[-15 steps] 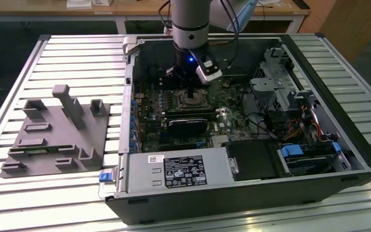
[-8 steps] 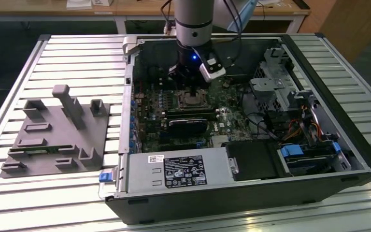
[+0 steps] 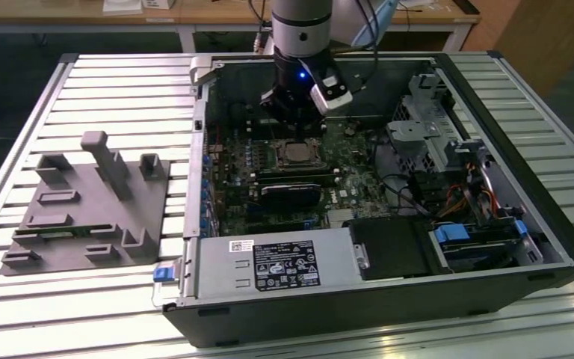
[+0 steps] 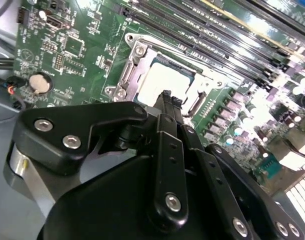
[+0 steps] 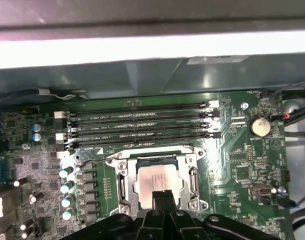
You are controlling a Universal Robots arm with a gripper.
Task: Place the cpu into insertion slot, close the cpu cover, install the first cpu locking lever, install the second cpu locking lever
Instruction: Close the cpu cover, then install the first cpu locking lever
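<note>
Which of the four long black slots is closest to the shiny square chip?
The end memory slot, the one lying right next to the cpu. The other three lie beyond it, toward the case wall.

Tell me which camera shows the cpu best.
The first wrist view: the cpu faces the camera almost squarely, with the gripper over one edge. The second wrist view shows it at a slant behind the gripper; the exterior view shows it small, beneath the arm.

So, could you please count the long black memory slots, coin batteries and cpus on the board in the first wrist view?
memory slots: 4
coin battery: 1
cpu: 1
Total: 6
</note>
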